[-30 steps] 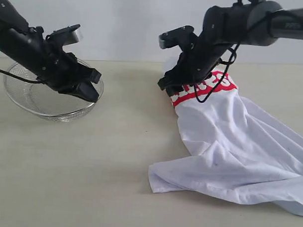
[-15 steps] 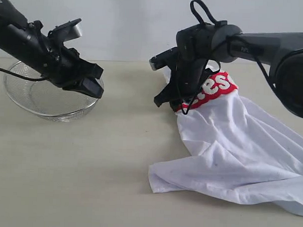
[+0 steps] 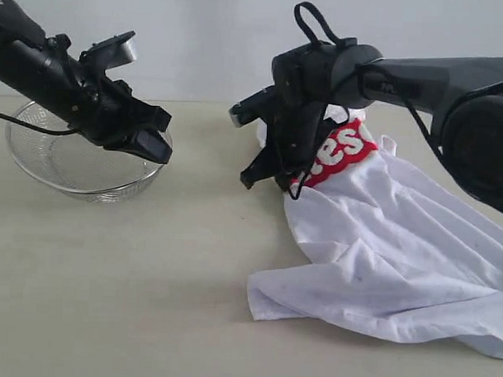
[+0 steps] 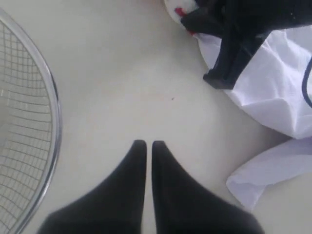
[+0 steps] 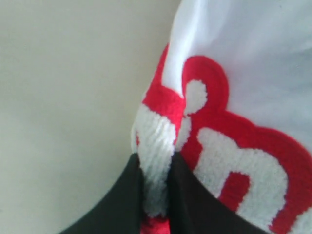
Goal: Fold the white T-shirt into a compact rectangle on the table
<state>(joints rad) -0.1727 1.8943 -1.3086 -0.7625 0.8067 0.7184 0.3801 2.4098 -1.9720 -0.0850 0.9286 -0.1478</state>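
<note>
Exterior view, table [image 3: 148,317]: lay open left of shirt [image 3: 381,251]
Right gripper [image 3: 264,181]: clamped on shirt's lettered edge, had shifted leftward
Left gripper [image 4: 146,144]: closed, empty

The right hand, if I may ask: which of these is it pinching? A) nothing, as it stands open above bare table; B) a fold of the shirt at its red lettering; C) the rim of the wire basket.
B: in the right wrist view the right hand is shut on a fold of the white T-shirt at the red lettering.
</note>
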